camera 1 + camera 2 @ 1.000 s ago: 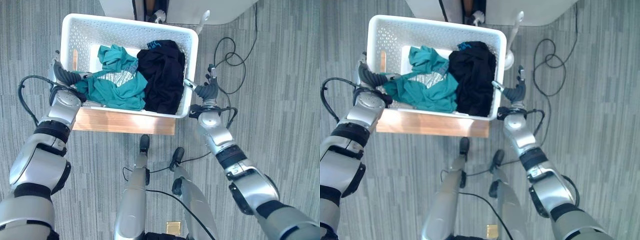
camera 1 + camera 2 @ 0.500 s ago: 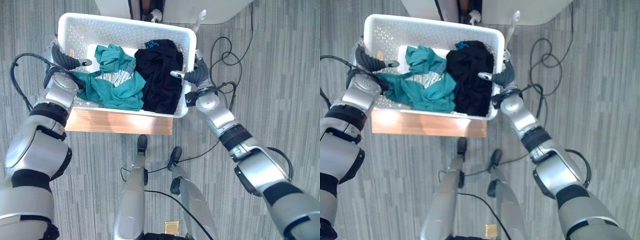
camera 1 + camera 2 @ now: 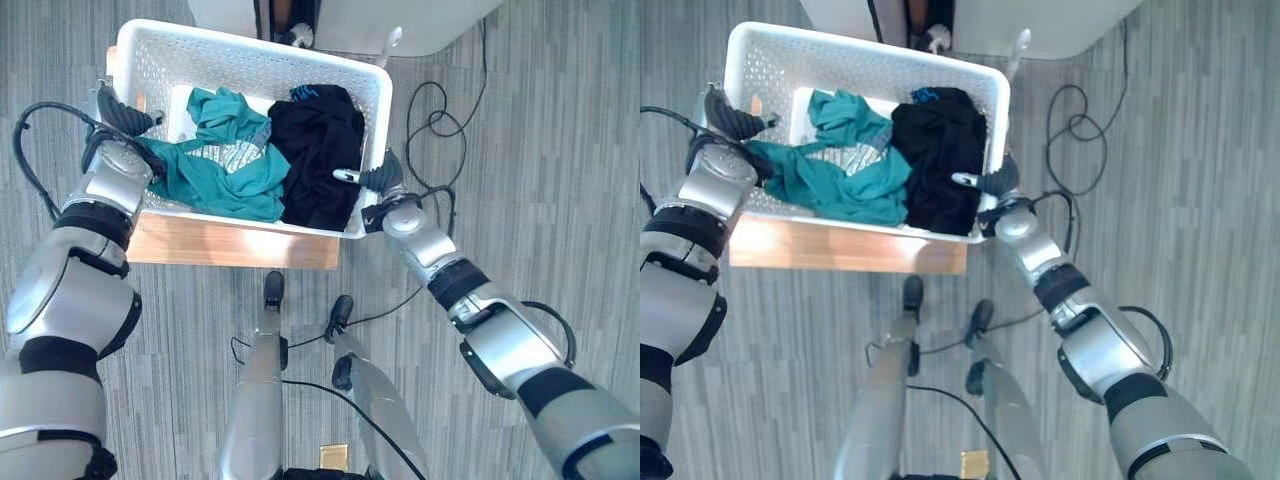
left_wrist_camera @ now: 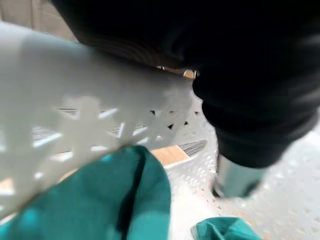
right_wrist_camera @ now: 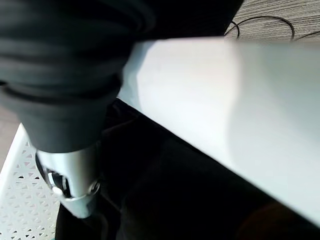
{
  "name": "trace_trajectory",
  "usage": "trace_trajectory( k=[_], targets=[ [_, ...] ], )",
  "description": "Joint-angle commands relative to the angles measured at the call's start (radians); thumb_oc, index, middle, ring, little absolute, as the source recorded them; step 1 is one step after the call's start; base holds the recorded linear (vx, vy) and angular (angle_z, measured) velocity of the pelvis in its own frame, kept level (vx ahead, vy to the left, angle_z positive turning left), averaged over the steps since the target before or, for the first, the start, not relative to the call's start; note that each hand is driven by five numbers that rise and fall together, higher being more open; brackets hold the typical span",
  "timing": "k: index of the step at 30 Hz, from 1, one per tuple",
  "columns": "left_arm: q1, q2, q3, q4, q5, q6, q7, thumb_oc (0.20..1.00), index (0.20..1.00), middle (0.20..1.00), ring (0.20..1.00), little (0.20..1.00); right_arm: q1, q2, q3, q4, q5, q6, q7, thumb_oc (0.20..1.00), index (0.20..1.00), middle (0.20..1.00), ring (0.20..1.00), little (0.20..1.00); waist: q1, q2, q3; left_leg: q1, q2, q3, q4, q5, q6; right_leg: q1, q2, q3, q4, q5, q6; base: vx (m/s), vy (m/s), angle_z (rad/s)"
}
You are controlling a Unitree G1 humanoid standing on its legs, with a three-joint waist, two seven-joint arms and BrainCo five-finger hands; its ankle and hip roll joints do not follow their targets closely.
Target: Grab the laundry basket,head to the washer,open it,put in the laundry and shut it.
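— At the right end wall of the white perforated plastic laundry basket [image 3: 255, 62], what are the right hand's [image 3: 372, 181] fingers doing?

— The thumb reaches over the rim into the basket, above the black garment [image 3: 318, 150]. The right wrist view shows the same: the thumb [image 5: 72, 187] inside, the white rim passing beside its dark ribbed cover. The other fingers sit on the outer side of the wall, so the hand is just starting to close on the rim, though how tightly they curl I cannot tell.

— And the left hand [image 3: 122, 118]?

— It sits at the opposite end wall. One finger hooks over the rim, pointing inward, toward the teal crumpled garment [image 3: 215, 165]. Its wrist view shows a silver finger [image 4: 235, 175] inside against the perforated wall, teal cloth just beside it. It is still closing on the rim too; the remaining fingers are hidden under the cover.

— Where is the basket?

— It rests on a low light wooden board [image 3: 230, 245] on the grey striped carpet floor [image 3: 540, 150], between both hands. The teal garment fills its left half, the black one its right half, touching in the middle.

— Beyond it?

— The rounded base of a white appliance [image 3: 400, 20] stands just past the far rim.
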Motion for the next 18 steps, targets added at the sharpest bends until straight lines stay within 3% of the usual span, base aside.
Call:
trace_trajectory(
  k=[1, 2, 3, 4, 5, 7, 8, 10, 11, 18],
  targets=[
    [-0.031, -0.065, -0.019, 0.05, 0.028, -0.008, -0.043, 0.2, 0.2, 0.2, 0.2, 0.2, -0.017, 0.026, 0.008, -0.052, 0.023, -0.037, 0.034, 0.796, 0.796, 0.796, 0.796, 0.796, 0.002, -0.003, 0.027, -0.015, -0.029, -0.067, 0.093, -0.157, -0.002, 0.1, -0.053, 0.018, -0.033, -0.077, 0.09, 0.0, 0.0, 0.0],
    [-0.034, -0.065, -0.024, 0.051, 0.041, -0.006, -0.044, 0.2, 0.2, 0.2, 0.2, 0.2, -0.017, 0.021, 0.007, -0.052, 0.021, -0.038, 0.032, 0.529, 0.529, 0.529, 0.529, 0.529, 0.001, -0.005, 0.028, -0.015, -0.029, -0.069, 0.093, -0.158, -0.002, 0.101, -0.053, 0.018, -0.033, -0.076, 0.09, 0.0, 0.0, 0.0],
    [-0.035, -0.065, -0.025, 0.05, 0.042, -0.007, -0.044, 0.2, 0.2, 0.2, 0.2, 0.2, -0.017, 0.02, 0.007, -0.053, 0.021, -0.038, 0.032, 0.46, 0.46, 0.46, 0.46, 0.46, 0.001, -0.007, 0.036, -0.026, -0.033, -0.06, 0.095, -0.127, 0.004, 0.091, -0.06, 0.009, -0.032, -0.058, 0.084, 0.0, 0.0, 0.0],
    [-0.031, -0.064, -0.03, 0.046, 0.058, -0.005, -0.047, 0.2, 0.2, 0.2, 0.2, 0.2, -0.018, 0.014, 0.006, -0.056, 0.017, -0.04, 0.033, 0.2, 0.2, 0.2, 0.2, 0.2, 0.001, -0.006, 0.03, -0.017, -0.029, -0.07, 0.096, -0.158, -0.002, 0.099, -0.053, 0.018, -0.031, -0.076, 0.091, -0.1, 0.019, 0.0],
    [-0.028, -0.061, -0.035, 0.035, 0.073, -0.003, -0.046, 0.2, 0.2, 0.2, 0.2, 0.2, -0.02, 0.004, 0.01, -0.057, 0.011, -0.037, 0.036, 0.2, 0.2, 0.2, 0.2, 0.2, 0.0, -0.007, 0.036, -0.032, -0.032, -0.062, 0.098, -0.127, 0.005, 0.087, -0.059, 0.009, -0.031, -0.057, 0.086, 0.08, -0.013, -0.02],
    [-0.028, -0.06, -0.035, 0.035, 0.073, -0.003, -0.047, 0.2, 0.2, 0.2, 0.2, 0.2, -0.02, 0.005, 0.01, -0.057, 0.011, -0.037, 0.036, 0.2, 0.2, 0.2, 0.2, 0.2, 0.0, -0.005, 0.031, -0.02, -0.028, -0.071, 0.097, -0.158, -0.001, 0.097, -0.053, 0.017, -0.031, -0.075, 0.092, 0.0, 0.001, -0.02],
    [-0.023, -0.059, -0.039, 0.032, 0.084, -0.002, -0.047, 0.2, 0.2, 0.2, 0.2, 0.2, -0.023, 0.002, 0.007, -0.052, 0.014, -0.037, 0.034, 0.2, 0.2, 0.2, 0.2, 0.2, 0.0, -0.005, 0.037, -0.032, -0.032, -0.061, 0.096, -0.127, 0.005, 0.083, -0.06, 0.009, -0.029, -0.056, 0.086, 0.0, 0.0, 0.0],
    [-0.021, -0.055, -0.046, 0.034, 0.102, 0.008, -0.052, 0.2, 0.2, 0.2, 0.2, 0.2, -0.023, 0.004, 0.008, -0.059, 0.013, -0.035, 0.038, 0.2, 0.2, 0.2, 0.2, 0.2, -0.001, -0.004, 0.033, -0.018, -0.028, -0.069, 0.095, -0.157, 0.0, 0.093, -0.054, 0.02, -0.028, -0.073, 0.091, 0.0, 0.0, 0.0],
    [-0.02, -0.056, -0.051, 0.033, 0.108, 0.009, -0.057, 0.2, 0.2, 0.2, 0.2, 0.2, -0.02, 0.002, 0.01, -0.064, 0.01, -0.033, 0.041, 0.2, 0.2, 0.2, 0.2, 0.2, -0.001, -0.006, 0.037, -0.03, -0.032, -0.059, 0.094, -0.126, 0.006, 0.083, -0.06, 0.012, -0.028, -0.055, 0.086, -0.1, 0.025, -0.04],
    [0.044, -0.028, -0.061, -0.096, 0.195, 0.014, -0.051, 0.2, 0.2, 0.2, 0.2, 0.2, 0.01, -0.031, -0.017, -0.136, -0.03, -0.028, 0.035, 0.2, 0.2, 0.2, 0.2, 0.2, -0.005, 0.004, 0.024, -0.002, -0.032, -0.055, 0.077, -0.124, 0.008, 0.097, -0.063, 0.007, -0.023, -0.063, 0.09, -0.01, 0.003, -0.01]
  ],
)
